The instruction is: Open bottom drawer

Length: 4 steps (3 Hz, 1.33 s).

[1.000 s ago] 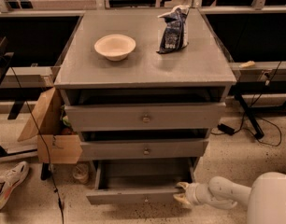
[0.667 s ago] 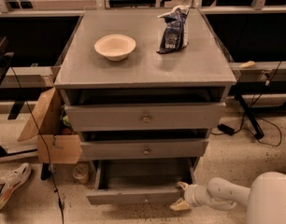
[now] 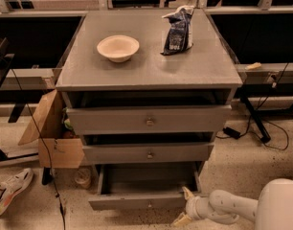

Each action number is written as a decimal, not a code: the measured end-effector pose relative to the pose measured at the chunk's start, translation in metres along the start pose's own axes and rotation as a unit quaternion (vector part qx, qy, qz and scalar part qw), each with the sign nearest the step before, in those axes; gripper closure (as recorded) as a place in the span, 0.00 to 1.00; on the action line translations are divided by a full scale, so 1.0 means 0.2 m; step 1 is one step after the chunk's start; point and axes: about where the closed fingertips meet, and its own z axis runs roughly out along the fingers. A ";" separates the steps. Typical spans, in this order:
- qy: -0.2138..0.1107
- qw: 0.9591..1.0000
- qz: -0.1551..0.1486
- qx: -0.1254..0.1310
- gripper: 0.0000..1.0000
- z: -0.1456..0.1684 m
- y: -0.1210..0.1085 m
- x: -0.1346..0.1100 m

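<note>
The bottom drawer [image 3: 141, 201] is the lowest and thinnest grey front of the cabinet. It stands pulled out, showing its grey tray inside, and its small knob [image 3: 150, 205] sits at the middle of the front. My gripper [image 3: 184, 207] is at the drawer's right front corner, low near the floor. Its cream fingers [image 3: 187, 194] are spread apart, one up by the corner and one down by the floor, holding nothing. The white arm reaches in from the lower right.
The middle drawer [image 3: 149, 153] and top drawer [image 3: 149, 121] sit slightly out above. A bowl [image 3: 118, 47] and a dark chip bag [image 3: 177, 30] stand on the cabinet top. A cardboard box [image 3: 53, 133], a cup [image 3: 82, 176] and a shoe [image 3: 10, 190] lie left. Cables run at right.
My gripper has shifted a little down and left along the drawer's right front corner. The drawer stays pulled out about the same.
</note>
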 end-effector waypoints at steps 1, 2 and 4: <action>0.005 1.000 0.002 -0.002 0.42 -0.01 0.03 0.01; 0.005 1.000 0.002 -0.002 0.65 -0.04 0.01 -0.02; 0.005 1.000 0.002 -0.002 1.00 -0.09 -0.01 -0.04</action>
